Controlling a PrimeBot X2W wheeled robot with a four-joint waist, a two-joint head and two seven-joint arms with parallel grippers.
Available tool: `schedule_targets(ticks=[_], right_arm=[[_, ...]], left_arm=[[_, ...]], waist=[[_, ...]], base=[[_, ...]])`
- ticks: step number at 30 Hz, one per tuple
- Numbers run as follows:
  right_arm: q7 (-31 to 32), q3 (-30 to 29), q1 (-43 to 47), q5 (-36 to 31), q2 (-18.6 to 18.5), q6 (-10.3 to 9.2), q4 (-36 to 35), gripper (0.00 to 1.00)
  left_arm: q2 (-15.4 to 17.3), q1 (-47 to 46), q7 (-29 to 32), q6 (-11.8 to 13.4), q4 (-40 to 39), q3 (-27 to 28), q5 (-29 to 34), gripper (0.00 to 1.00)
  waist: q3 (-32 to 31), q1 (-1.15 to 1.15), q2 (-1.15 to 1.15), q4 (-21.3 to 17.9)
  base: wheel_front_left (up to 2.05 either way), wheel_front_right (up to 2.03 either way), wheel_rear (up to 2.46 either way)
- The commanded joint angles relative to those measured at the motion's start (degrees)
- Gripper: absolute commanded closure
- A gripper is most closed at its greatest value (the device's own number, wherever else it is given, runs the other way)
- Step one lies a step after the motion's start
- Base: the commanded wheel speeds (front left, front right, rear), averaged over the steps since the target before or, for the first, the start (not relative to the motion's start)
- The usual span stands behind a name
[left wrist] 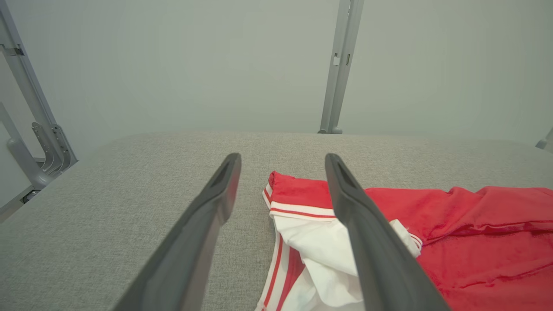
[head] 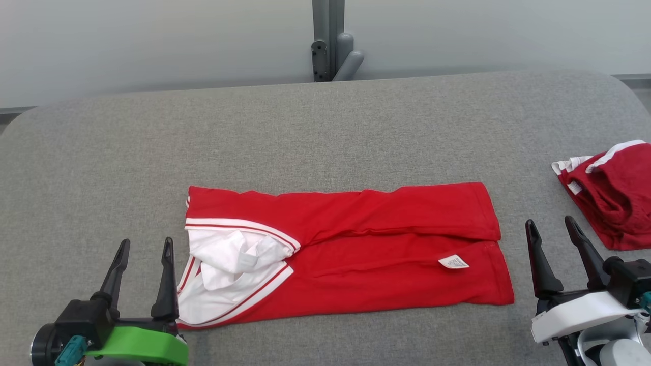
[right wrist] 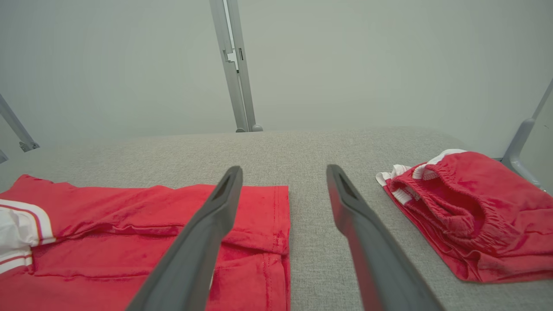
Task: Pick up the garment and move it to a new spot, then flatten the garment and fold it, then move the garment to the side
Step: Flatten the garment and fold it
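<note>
Left claw [head: 146,244], lower left of the head view: both dark fingers spread wide, nothing between them, tips just beside the left end of the garment [head: 366,244] and not gripping it. Right claw [head: 549,222], lower right: likewise wide and empty, standing just off the garment's right hem, between it and a 2nd red piece [head: 618,198] that lies crumpled near the right edge of the bench [head: 325,132]. The garment, red with white striped trim, lies stretched lengthwise across the middle of the grey bench, close to the robot. Its far long edge appears lapped over the near half, leaving a seam-like ridge along the middle; a small white label [head: 453,262] faces up near the right end. At the left end the white inner cloth [head: 229,264] is bunched and open. Judged progress: placing and most of the flattening look done, with 1 lengthwise fold apparently laid; the rumpled left end, the crosswise folding and the move to the side remain
</note>
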Motion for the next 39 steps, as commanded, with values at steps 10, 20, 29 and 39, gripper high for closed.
schedule_targets(ticks=[10, 20, 29, 39], right_arm=[[0.39, -2.56, -0.22, 0.83, -0.61, -0.03, 1.28, 0.0], [-0.3, -2.93, -7.1, 3.08, -1.26, -0.03, 12.25, 0.0], [-2.15, 1.13, -13.52, 6.25, -0.72, -0.03, 24.28, 0.0], [-2.73, 7.01, -14.71, 9.59, 0.4, 0.0, 30.81, 0.65]], left_arm=[[-0.82, -2.76, -0.17, -1.36, -0.91, 0.11, 1.29, 0.0], [-2.39, -8.22, -0.17, -3.53, -0.17, 0.13, 3.12, 0.0], [-4.27, -10.62, -0.18, -5.18, 0.6, 1.13, 4.79, 0.0], [-5.74, -11.56, -0.18, -6.45, 1.53, 3.07, 6.26, 0.0]], waist=[[1.33, 0.0, 0.0, 2.04], [6.73, 0.0, 0.0, 5.32], [9.96, 0.0, 0.0, 6.15], [10.82, 0.0, 0.0, 5.58]], base=[[0.0, 0.0, 0.0], [0.0, 0.0, 0.0], [0.0, 0.0, 0.0], [0.0, 0.0, 0.0]])
